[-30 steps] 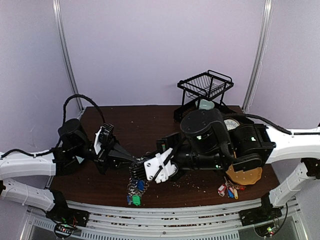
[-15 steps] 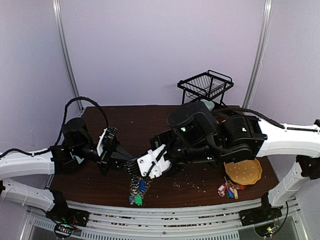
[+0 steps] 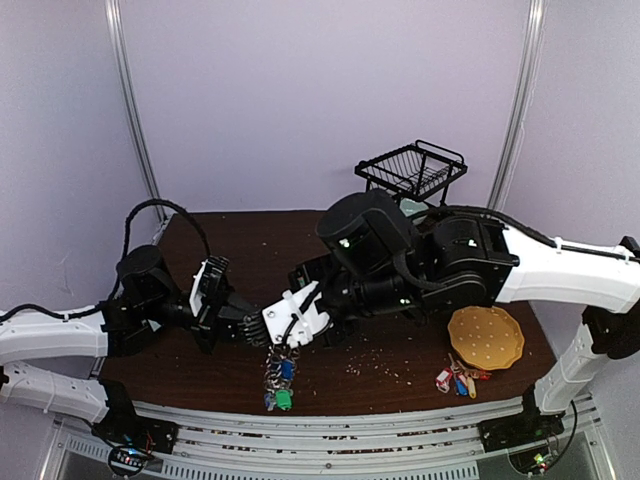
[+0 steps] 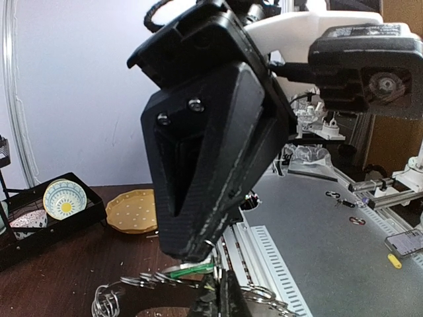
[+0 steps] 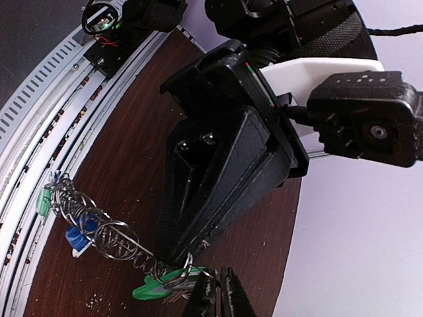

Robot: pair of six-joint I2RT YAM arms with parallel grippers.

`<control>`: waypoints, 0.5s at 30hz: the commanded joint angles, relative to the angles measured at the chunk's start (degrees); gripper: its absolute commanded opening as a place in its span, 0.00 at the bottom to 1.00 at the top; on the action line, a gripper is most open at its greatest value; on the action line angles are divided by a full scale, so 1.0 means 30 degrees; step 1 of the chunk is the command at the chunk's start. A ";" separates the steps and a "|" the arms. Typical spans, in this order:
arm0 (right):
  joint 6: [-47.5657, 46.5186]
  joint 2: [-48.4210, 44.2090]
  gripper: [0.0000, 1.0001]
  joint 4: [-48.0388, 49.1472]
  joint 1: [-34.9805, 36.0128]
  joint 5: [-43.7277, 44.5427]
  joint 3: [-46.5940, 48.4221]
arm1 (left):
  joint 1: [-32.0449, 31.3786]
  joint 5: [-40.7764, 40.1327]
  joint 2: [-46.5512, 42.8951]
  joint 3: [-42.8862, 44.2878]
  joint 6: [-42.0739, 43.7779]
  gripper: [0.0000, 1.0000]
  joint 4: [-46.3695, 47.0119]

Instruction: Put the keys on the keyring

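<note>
The keyring [image 3: 277,368] hangs over the front of the table between my two grippers, its green and blue tagged keys [image 3: 283,397] at the bottom. My left gripper [image 3: 250,329] is shut on the ring's wire; its fingertips [image 4: 225,294] pinch it in the left wrist view. My right gripper [image 3: 275,335] meets it tip to tip. In the right wrist view my right gripper [image 5: 221,290] is shut, with a green key [image 5: 158,288] at its tips. That key's small loop sits at the left gripper's tips. The coil of loops [image 5: 109,239] trails up to the left.
A yellow dotted plate [image 3: 486,338] lies at the right front, with a small bunch of red, yellow and blue tagged keys [image 3: 458,381] beside it. A black wire rack [image 3: 411,170] stands at the back right. Crumbs dot the brown table [image 3: 250,250].
The right gripper has shifted a little left; the keyring hangs about where it was. The right arm swung up and leftward, uncovering the yellow plate. The left arm stayed about where it was.
</note>
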 commanded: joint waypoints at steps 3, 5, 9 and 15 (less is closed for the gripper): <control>0.0451 0.0288 0.08 0.2111 -0.0089 -0.0649 0.0015 | -0.0311 -0.1637 -0.0471 -0.0950 -0.2642 0.00 0.6690; 0.0477 0.0370 0.11 0.2111 -0.0093 -0.0750 0.0033 | -0.0306 -0.2208 -0.0427 -0.1467 -0.3340 0.00 0.8164; 0.0462 0.0549 0.14 0.2129 -0.0087 -0.0713 0.0206 | -0.0376 -0.3313 -0.0257 -0.2473 -0.4270 0.00 1.0559; 0.0644 0.0617 0.19 0.2619 -0.0103 0.0370 0.0400 | -0.0581 -0.4069 -0.0044 -0.3182 -0.4113 0.00 1.1356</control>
